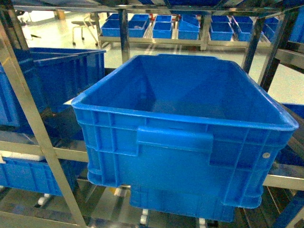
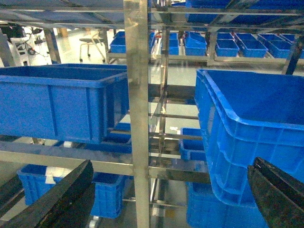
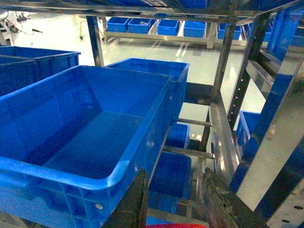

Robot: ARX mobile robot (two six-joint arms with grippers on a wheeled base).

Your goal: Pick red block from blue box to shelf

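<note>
Fingers, left [image 2: 166, 199]: two dark fingers spread wide at the bottom corners of the left wrist view, nothing between them
Fingers, right [image 3: 175, 202]: parted by a narrow gap, most likely holding something, low beside the near crate's corner
Shelf [image 1: 28, 109]: tall steel rack of shiny posts and rails, tiers carrying blue crates
Near crate [image 1: 190, 142]: large ribbed blue crate with handle ledge, on the middle tier, inside bare
Left crate [image 2: 57, 102]: same tier, apart
Red block: just seen at the bottom of the right wrist view, between the fingers
</note>
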